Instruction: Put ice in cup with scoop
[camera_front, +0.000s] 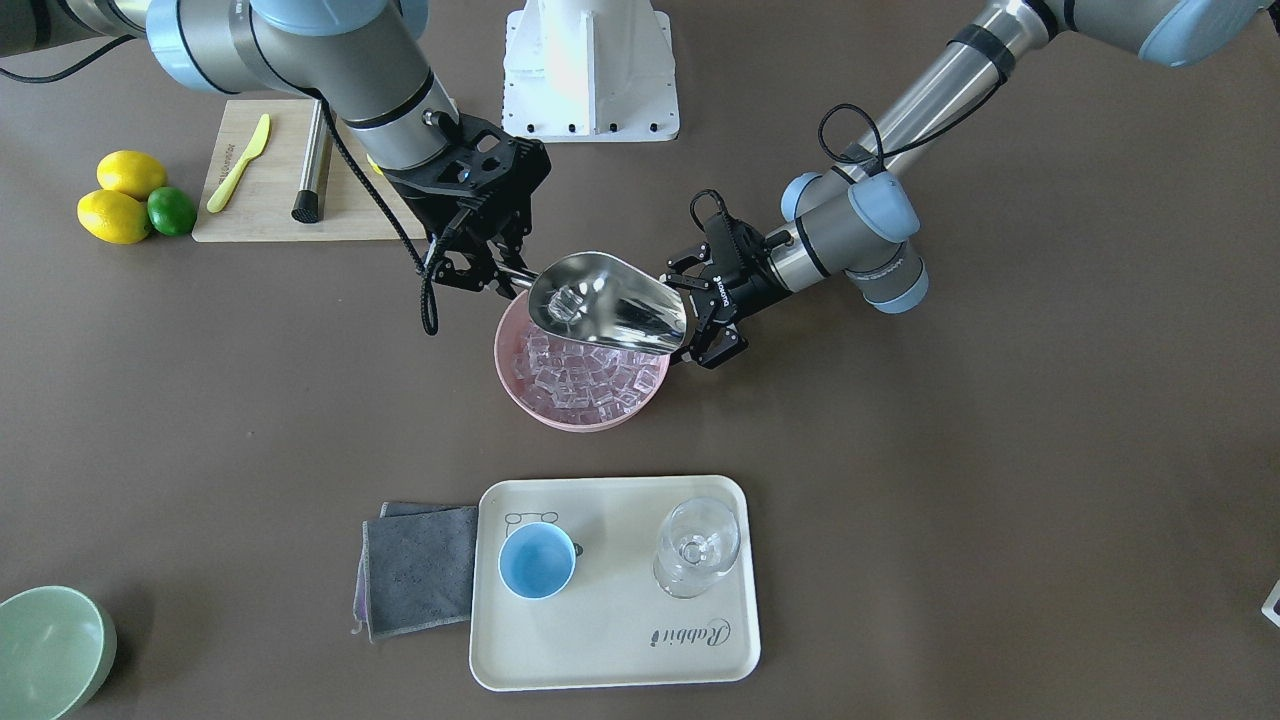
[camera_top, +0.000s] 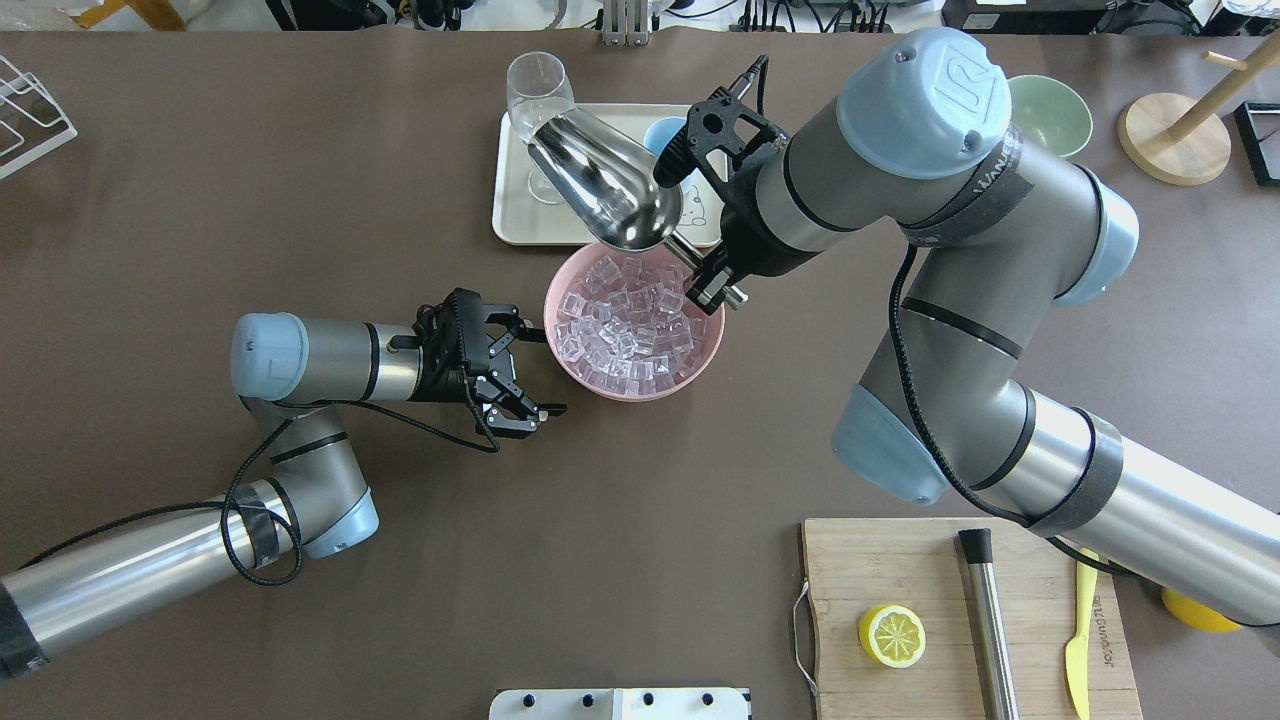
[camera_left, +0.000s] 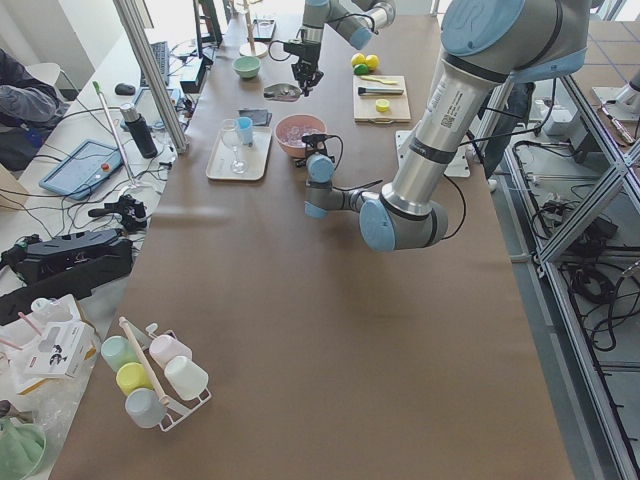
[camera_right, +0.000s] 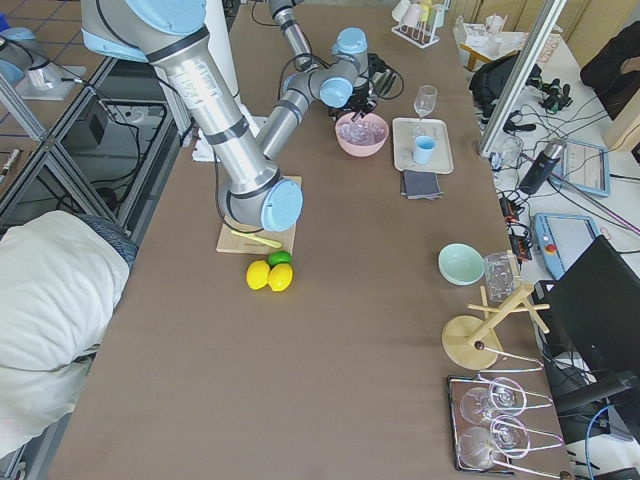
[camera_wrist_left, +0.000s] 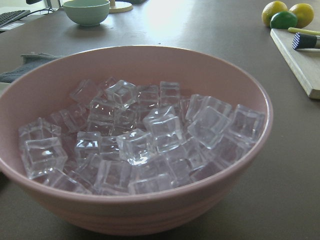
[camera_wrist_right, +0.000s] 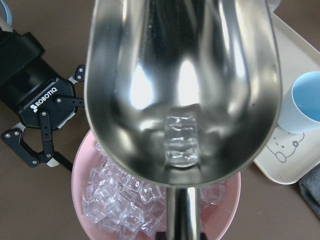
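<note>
I read right gripper (camera_front: 495, 275) clamped on shiny steel scoop (camera_front: 610, 300), clear ice cubes (camera_wrist_right: 181, 142) aboard; left gripper (camera_top: 548, 372) spread, idle. Left to do: carry, pour into empty small light-blue cup (camera_front: 537, 560).

Shiny scoop (camera_wrist_right: 182, 85) with a little ice (camera_wrist_right: 181, 141) above the pink bowl (camera_wrist_right: 76, 176).

Brown counter (camera_front: 1000, 450), matte. Centre: pink bowl (camera_front: 580, 421). Operators' side: cream tray (camera_front: 620, 640), grey cloth (camera_front: 415, 570) touching its edge on robot's right. Pale green bowl (camera_front: 50, 650) at that corner. Robot's side: white base plate (camera_front: 590, 70), wooden board (camera_front: 270, 200); just beside it 2 lemons (camera_front: 115, 217) + lime (camera_front: 171, 211), bunched together.
</note>
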